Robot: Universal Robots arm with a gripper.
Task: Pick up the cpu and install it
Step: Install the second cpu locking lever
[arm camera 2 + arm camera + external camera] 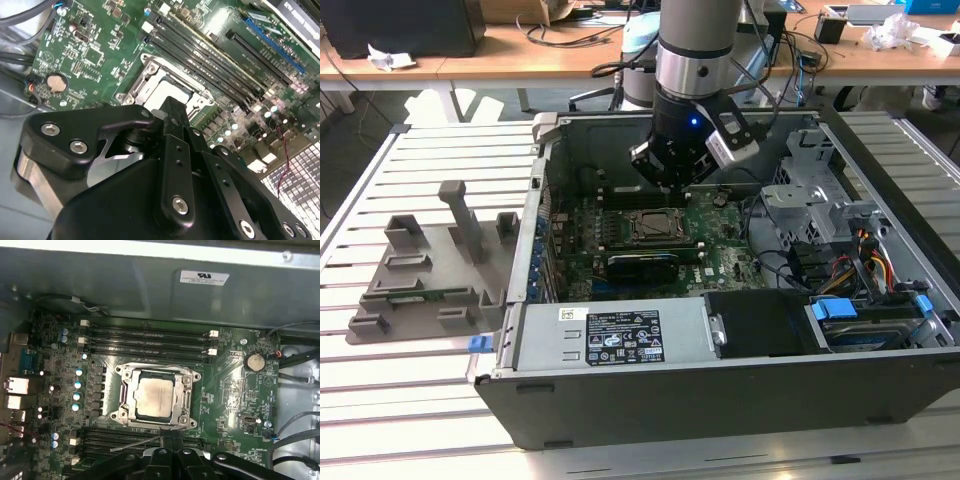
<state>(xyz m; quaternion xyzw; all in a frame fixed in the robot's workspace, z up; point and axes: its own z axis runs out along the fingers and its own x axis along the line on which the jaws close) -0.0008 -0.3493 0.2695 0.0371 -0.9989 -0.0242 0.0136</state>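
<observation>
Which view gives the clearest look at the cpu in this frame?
The first wrist view: the cpu lies flat inside the socket frame, its whole top plate visible. In the second wrist view the gripper covers part of it. The exterior view shows it small, below the arm.

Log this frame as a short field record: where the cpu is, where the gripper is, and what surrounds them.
cpu: silver top up, lying in the socket on the motherboard
gripper: above the board beside the socket, holding nothing that can be seen
case: open PC case on a slatted table
holder: grey tray on the exterior view's left, outside the case
</observation>
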